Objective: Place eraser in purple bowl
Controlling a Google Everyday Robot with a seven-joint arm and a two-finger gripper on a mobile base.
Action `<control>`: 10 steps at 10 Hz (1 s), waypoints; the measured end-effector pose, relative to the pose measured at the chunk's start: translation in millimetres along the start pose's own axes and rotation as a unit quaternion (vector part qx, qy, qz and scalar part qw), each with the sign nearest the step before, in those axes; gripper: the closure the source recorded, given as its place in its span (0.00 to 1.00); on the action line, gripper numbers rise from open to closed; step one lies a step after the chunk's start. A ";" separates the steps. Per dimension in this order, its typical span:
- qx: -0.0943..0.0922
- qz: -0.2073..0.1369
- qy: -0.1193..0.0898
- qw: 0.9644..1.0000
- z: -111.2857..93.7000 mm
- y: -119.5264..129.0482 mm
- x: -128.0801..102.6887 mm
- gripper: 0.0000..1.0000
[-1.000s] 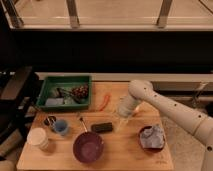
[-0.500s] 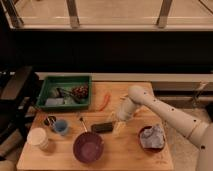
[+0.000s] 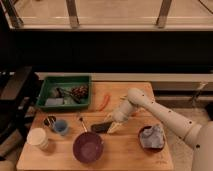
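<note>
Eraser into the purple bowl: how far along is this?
Done: the approach. The gripper sits low over the table, at the right end of the eraser. In hand: securing the eraser, though a grasp cannot be confirmed. Left: lifting it and dropping it into the purple bowl, which sits just in front with no eraser in it.

claw point(image 3: 114, 127) low over table point(image 3: 127, 156), beside eraser point(image 3: 100, 128) | purple bowl point(image 3: 88, 148) near eraser

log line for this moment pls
pincer: beside eraser | eraser: on table | purple bowl: holds no eraser | task: not done
</note>
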 end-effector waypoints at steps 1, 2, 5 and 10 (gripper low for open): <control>-0.002 0.000 0.000 1.000 0.4 1.3 -0.3 0.81; -0.002 0.000 0.000 1.000 0.0 0.9 -0.3 0.91; 0.007 -0.008 0.018 1.000 -10.2 6.5 -4.0 1.00; 0.069 -0.036 0.078 0.994 -109.0 22.8 -51.9 1.00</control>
